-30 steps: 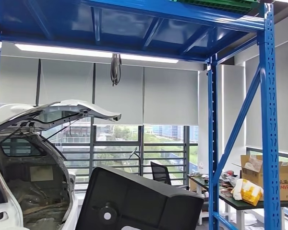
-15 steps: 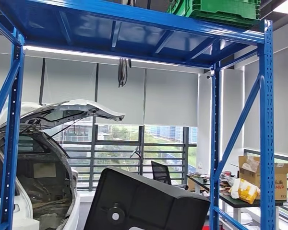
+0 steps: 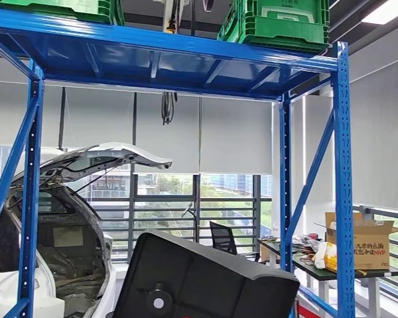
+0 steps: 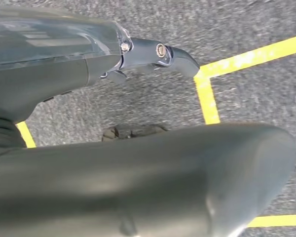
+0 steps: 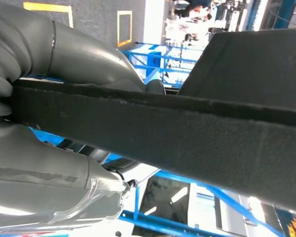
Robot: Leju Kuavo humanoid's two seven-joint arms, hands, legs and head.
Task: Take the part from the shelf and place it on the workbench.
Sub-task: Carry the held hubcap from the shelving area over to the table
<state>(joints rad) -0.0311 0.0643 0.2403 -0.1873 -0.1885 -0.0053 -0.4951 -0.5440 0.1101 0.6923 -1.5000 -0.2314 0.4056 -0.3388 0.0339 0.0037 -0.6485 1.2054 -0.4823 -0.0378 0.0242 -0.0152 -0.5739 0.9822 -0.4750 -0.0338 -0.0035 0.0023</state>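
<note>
The part is a big black panel with a round fitting, held up tilted at the bottom of the head view in front of the blue shelf. In the right wrist view my right hand grips the panel's felt edge, with grey fingers on both sides of it. In the left wrist view only the floor shows between my left hand's thumb and its dark fingers. The thumb stands over the open floor.
Green crates sit on the shelf's top deck. A white car with its hatch raised stands behind on the left. At the right, a desk carries a cardboard box. Yellow floor lines mark the grey carpet below.
The whole picture has shifted, so the camera moved: the shelf's top deck and green crates have come into view. The panel stays low in the picture, held as before.
</note>
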